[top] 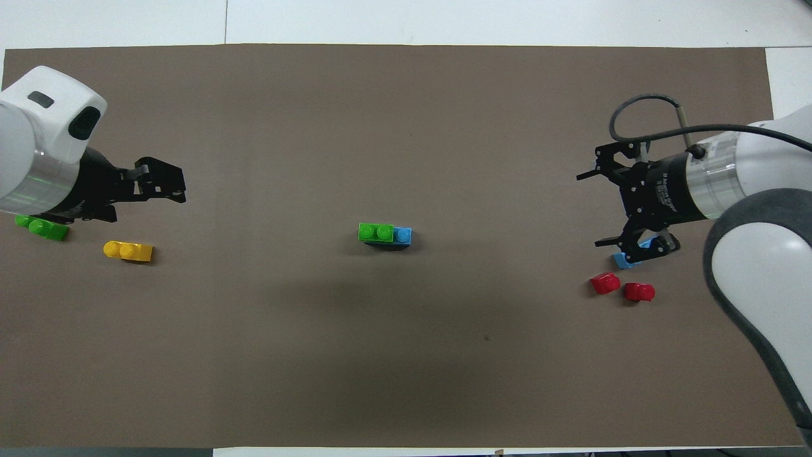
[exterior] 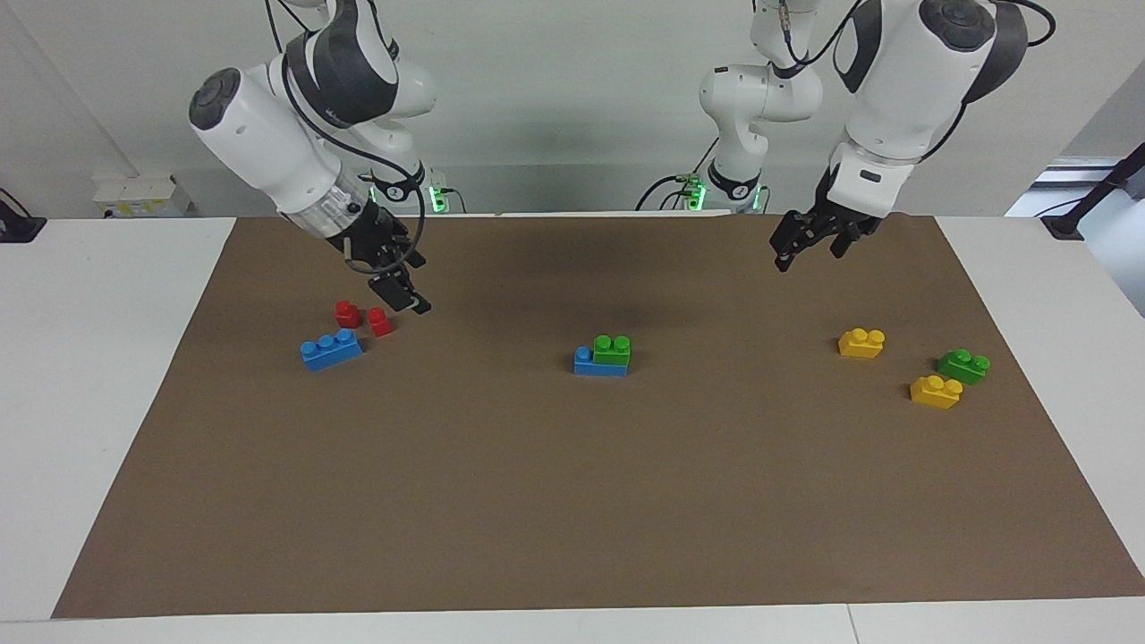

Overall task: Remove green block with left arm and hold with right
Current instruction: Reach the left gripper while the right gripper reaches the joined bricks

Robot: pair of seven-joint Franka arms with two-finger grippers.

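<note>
A green block (exterior: 613, 349) sits on one end of a blue brick (exterior: 590, 363) in the middle of the brown mat; both also show in the overhead view, the green block (top: 375, 231) and the blue brick (top: 403, 236). A second green block (exterior: 963, 365) lies loose at the left arm's end. My left gripper (exterior: 812, 255) is open and empty, raised over the mat at that end, apart from the bricks. My right gripper (exterior: 413, 284) is open and empty, raised over the mat beside the red pieces at the right arm's end.
Two yellow bricks (exterior: 861, 343) (exterior: 936, 392) lie beside the loose green block (top: 43, 227). Two small red pieces (exterior: 347, 313) (exterior: 379, 322) and a loose blue three-stud brick (exterior: 331, 349) lie at the right arm's end. The brown mat (exterior: 572, 501) covers most of the white table.
</note>
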